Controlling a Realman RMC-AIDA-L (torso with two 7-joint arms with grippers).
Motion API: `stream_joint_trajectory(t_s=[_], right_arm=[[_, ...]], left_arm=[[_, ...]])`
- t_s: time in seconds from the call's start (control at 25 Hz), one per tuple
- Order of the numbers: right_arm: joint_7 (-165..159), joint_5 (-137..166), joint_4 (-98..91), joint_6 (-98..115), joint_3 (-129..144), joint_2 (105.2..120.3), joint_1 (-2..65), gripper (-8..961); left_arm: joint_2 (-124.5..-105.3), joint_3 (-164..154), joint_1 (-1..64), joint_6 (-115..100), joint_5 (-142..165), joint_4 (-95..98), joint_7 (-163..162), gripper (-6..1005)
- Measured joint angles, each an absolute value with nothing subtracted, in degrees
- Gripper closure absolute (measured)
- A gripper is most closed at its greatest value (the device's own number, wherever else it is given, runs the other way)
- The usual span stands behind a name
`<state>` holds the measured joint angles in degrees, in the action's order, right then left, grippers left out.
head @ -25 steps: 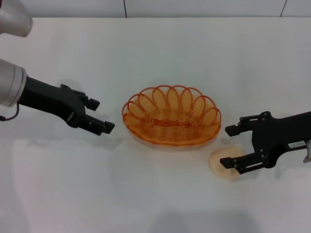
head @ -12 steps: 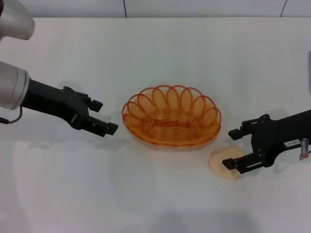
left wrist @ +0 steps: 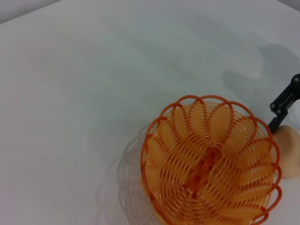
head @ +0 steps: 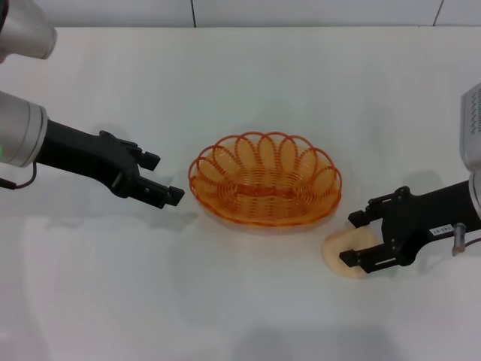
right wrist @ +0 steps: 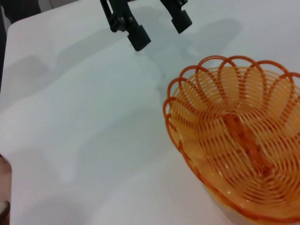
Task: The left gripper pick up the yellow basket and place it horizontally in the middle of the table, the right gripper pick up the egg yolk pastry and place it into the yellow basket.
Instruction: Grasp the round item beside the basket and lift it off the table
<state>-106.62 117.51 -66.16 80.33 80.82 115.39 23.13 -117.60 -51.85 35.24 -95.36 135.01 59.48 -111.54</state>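
Observation:
The yellow basket point(head: 264, 179) stands upright with its long side across the middle of the white table point(head: 248, 68); it also shows in the left wrist view point(left wrist: 208, 161) and the right wrist view point(right wrist: 236, 140). It is empty. My left gripper point(head: 163, 177) is open and empty, just left of the basket and apart from it. The egg yolk pastry point(head: 347, 247) lies on the table right of the basket's near end. My right gripper point(head: 352, 237) is open, with one finger over the pastry and the other at its far edge. The pastry's edge shows in the left wrist view point(left wrist: 288, 151).
Bare tabletop lies in front of the basket and behind it. The table's far edge meets a grey wall point(head: 301, 11). The left gripper's fingers point(right wrist: 136, 35) show in the right wrist view, beyond the basket.
My right gripper has moved left and down until one finger is over the pastry and the other at its far edge. My left gripper has shifted slightly towards the basket. The basket has not moved.

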Motion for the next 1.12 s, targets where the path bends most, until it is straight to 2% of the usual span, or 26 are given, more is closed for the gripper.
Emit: stream_joint_trajectory(t_s=[0.48, 0.72, 1.12], right_arm=[[-106.61, 116.94, -66.09, 80.16, 81.12, 115.4, 23.11, 420], [-106.71, 116.87, -66.87, 81.06, 81.06, 115.4, 23.03, 606], [-106.57, 116.71, -67.83, 81.67, 80.96, 115.4, 22.7, 723]], left_arm=[[-117.68, -51.85, 34.98, -94.87, 135.18, 59.26, -111.44, 112], [-117.77, -51.85, 34.81, -94.57, 135.26, 59.22, -111.27, 112], [-118.03, -51.85, 34.63, -94.05, 135.31, 59.23, -111.09, 111]])
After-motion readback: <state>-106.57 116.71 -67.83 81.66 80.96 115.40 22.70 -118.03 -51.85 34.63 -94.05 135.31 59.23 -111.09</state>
